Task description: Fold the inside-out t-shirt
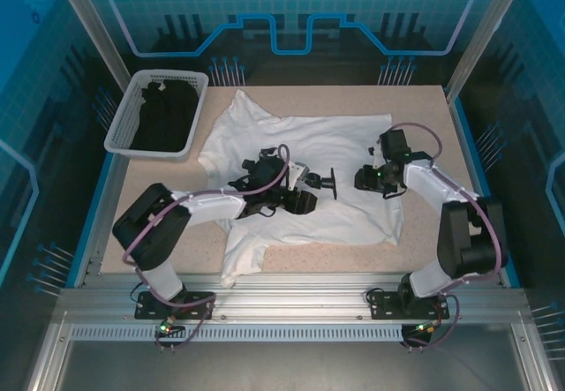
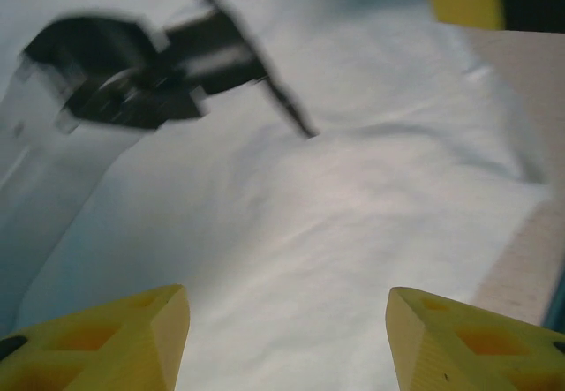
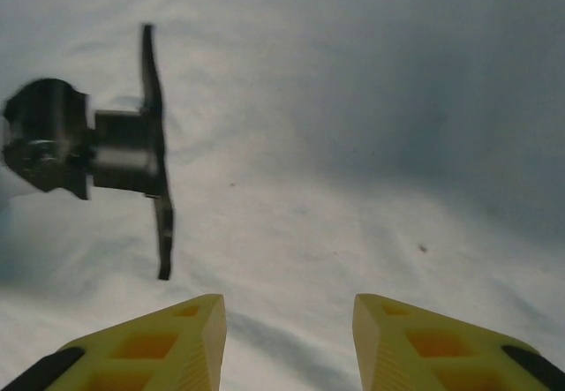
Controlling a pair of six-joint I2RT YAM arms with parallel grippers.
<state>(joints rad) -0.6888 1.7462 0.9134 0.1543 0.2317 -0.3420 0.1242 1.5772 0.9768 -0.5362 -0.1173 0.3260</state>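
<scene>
Tan table (image 1: 424, 109) bearing the inside-out t-shirt (image 1: 340, 144), spread wrinkled across the middle, its near-left portion partly hidden under the left arm. White basket (image 1: 117, 135) at the far-left corner, holding a black garment (image 1: 163, 113). Left gripper (image 2: 287, 338) over the cloth, yellow fingertips spread wide, nothing between. Right gripper (image 3: 290, 342) likewise parted above bare fabric, grasping nothing. Black T-shaped part (image 3: 124, 153) over the shirt, blurred; identity unclear.
</scene>
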